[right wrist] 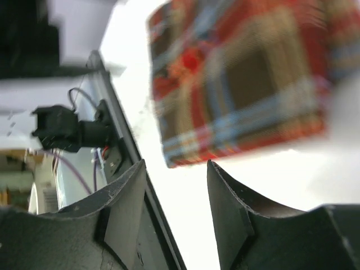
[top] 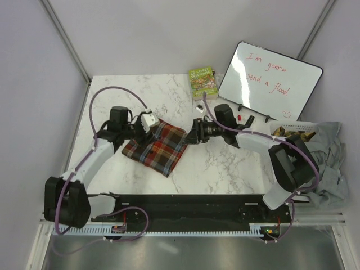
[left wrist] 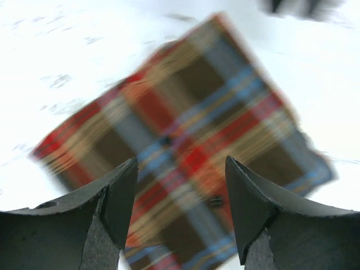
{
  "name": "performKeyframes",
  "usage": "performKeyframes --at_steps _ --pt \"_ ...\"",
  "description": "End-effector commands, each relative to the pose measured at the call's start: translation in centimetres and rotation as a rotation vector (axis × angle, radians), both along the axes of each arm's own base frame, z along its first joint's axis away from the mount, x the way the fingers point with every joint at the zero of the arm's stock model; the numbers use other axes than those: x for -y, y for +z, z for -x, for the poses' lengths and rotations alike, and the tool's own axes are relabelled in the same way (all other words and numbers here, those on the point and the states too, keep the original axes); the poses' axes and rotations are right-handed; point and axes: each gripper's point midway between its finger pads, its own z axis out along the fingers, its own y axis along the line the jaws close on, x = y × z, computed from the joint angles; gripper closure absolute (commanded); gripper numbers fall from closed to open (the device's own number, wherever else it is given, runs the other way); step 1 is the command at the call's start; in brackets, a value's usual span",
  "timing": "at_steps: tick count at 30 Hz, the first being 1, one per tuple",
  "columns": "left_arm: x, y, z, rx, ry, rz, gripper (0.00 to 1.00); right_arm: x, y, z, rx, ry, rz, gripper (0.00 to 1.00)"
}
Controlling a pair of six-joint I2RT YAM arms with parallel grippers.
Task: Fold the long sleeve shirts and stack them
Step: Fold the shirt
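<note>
A long sleeve shirt (top: 157,147) in red, brown and blue plaid lies folded into a compact rectangle on the white marble table (top: 225,163). My left gripper (top: 149,130) hovers over the fold's upper left edge. In the left wrist view the gripper (left wrist: 181,169) is open, and only the blurred plaid shirt (left wrist: 185,124) shows between its fingers. My right gripper (top: 191,135) sits just off the shirt's right corner. In the right wrist view it (right wrist: 175,166) is open over bare table, a little short of the plaid shirt's (right wrist: 242,79) edge. Neither gripper holds anything.
A heap of grey cloth (top: 332,154) hangs over the table's right side beside a white basket (top: 295,130). A whiteboard (top: 270,81) with red writing and a green box (top: 203,82) stand at the back. The black base rail (top: 185,205) runs along the near edge.
</note>
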Motion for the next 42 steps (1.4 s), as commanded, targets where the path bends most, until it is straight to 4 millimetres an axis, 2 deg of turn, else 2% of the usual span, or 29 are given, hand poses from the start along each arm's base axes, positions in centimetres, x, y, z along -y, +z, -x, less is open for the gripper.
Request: performKeyframes --at_steps 1,3,5,6,8,12,16,19,23,26,29,30,31,32,36,42 --pt "3.9 -1.5 5.9 -0.015 -0.035 -0.045 0.29 2.6 -2.5 -0.8 -0.121 -0.190 0.007 0.47" --pt "4.9 -1.8 6.9 0.011 -0.017 -0.035 0.31 3.0 -3.8 -1.1 -0.175 -0.248 0.015 0.48" --pt "6.4 -2.5 8.1 0.037 -0.026 -0.080 0.31 2.9 -4.0 -1.5 -0.203 -0.277 -0.005 0.49" --pt "7.0 -3.1 8.2 0.033 -0.012 -0.083 0.22 2.9 -4.7 -1.5 -0.251 -0.302 -0.006 0.50" --pt "8.1 -3.7 8.9 0.045 -0.003 -0.126 0.21 2.9 -5.3 -1.7 -0.281 -0.323 -0.018 0.52" --pt "9.6 -4.7 8.7 0.039 0.027 -0.169 0.17 2.9 -5.9 -2.1 -0.320 -0.361 -0.029 0.58" --pt "10.6 -5.6 8.5 0.054 0.030 -0.196 0.19 2.8 -6.1 -2.2 -0.332 -0.362 -0.029 0.62" --pt "10.8 -5.8 7.8 0.084 0.056 -0.217 0.28 2.8 -6.3 -2.2 -0.338 -0.360 -0.029 0.63" --pt "10.4 -7.3 6.4 0.099 0.105 -0.286 0.34 2.9 -6.4 -1.8 -0.361 -0.362 -0.037 0.64" --pt "10.8 -7.0 6.3 0.083 0.109 -0.264 0.48 2.8 -6.4 -1.5 -0.368 -0.357 -0.043 0.65" --pt "11.0 -6.0 6.7 0.068 0.099 -0.220 0.71 3.0 -6.7 -1.1 -0.382 -0.354 -0.041 0.66" --pt "10.9 -5.8 6.9 0.053 0.097 -0.213 0.84 3.0 -6.8 -1.0 -0.383 -0.351 -0.038 0.66" --pt "10.8 -5.8 7.0 0.040 0.090 -0.210 0.88 3.0 -6.9 -0.8 -0.389 -0.349 -0.035 0.66" --pt "10.7 -5.8 6.9 0.035 0.100 -0.209 0.96 3.1 -7.1 -0.8 -0.391 -0.350 -0.032 0.66" --pt "10.3 -5.3 6.7 0.006 0.107 -0.179 0.98 2.8 -7.0 -0.3 -0.392 -0.338 -0.041 0.69" --pt "9.7 -5.2 6.9 -0.018 0.110 -0.161 0.98 0.8 -7.2 0.9 -0.407 -0.297 -0.057 0.83"
